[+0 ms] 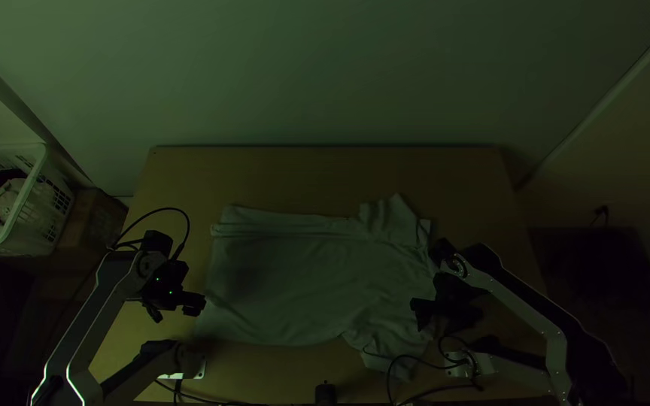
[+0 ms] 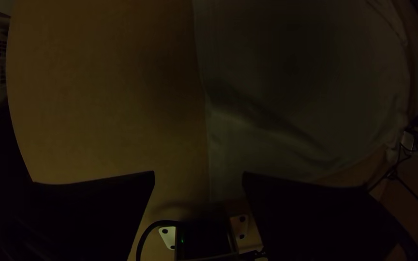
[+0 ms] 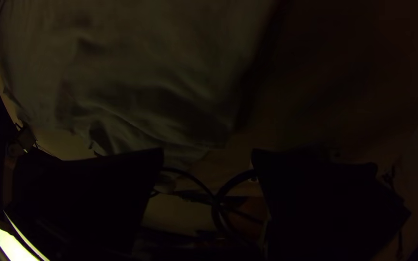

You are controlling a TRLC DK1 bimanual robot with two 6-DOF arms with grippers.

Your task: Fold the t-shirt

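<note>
The grey-green t-shirt (image 1: 295, 278) lies mostly spread sideways on the table, its hem end at the left and its sleeves at the right; a strip along its far edge looks folded over. My left gripper (image 1: 195, 304) is by the shirt's left edge; in the left wrist view the left gripper (image 2: 198, 178) stands open above that edge of the shirt (image 2: 291, 96). Over the wrinkled sleeve end is my right gripper (image 1: 421, 312). The right wrist view has the right gripper (image 3: 208, 151) open, with nothing between its fingers, and the shirt (image 3: 136, 87) below.
Bare wooden table (image 1: 325, 177) runs along the far side of the shirt. A white basket (image 1: 31, 199) with cloth in it stands off the table's left side. Black cables (image 1: 415, 365) loop near the right arm's base. A small black object (image 1: 326, 393) is at the near edge.
</note>
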